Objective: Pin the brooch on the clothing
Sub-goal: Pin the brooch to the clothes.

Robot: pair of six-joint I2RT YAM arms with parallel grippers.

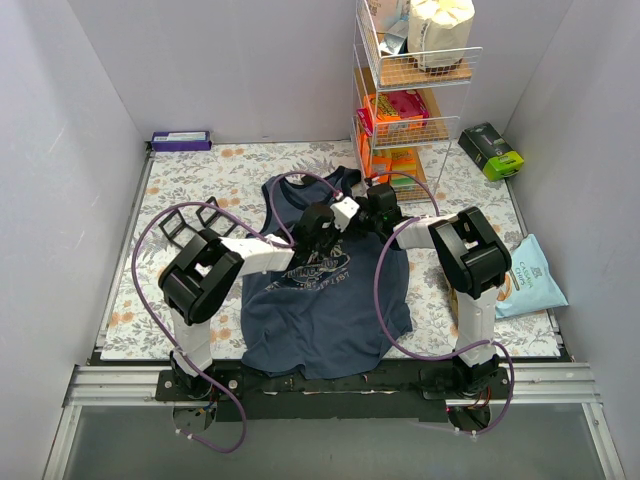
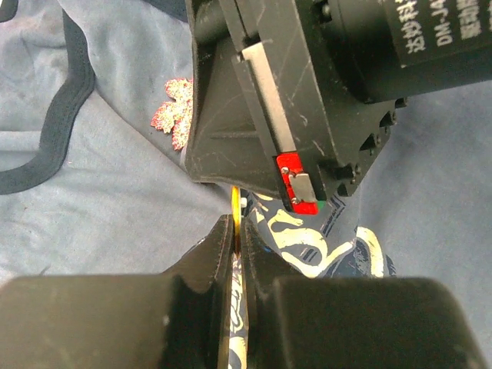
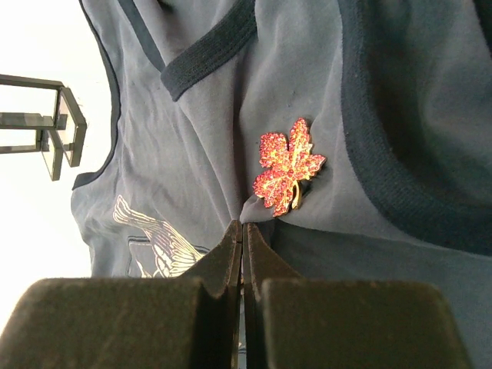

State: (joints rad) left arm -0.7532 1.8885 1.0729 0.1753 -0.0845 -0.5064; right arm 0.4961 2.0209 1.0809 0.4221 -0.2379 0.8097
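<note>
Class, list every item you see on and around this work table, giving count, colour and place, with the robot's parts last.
tank top: one, navy, flat mid-table
brooch: one, red glitter maple leaf, on the tank top's upper chest
table cover: one, pale floral, under everything
purple box: one, purple, back left edge
wire rack: one, white, back right, holding packets
green box: one, green and black, right of the rack
pouch: one, pale blue, right edge
wire stand: one, black, left of the top
left gripper: one, black, shut, over the chest print
right gripper: one, black, shut, beside the brooch
</note>
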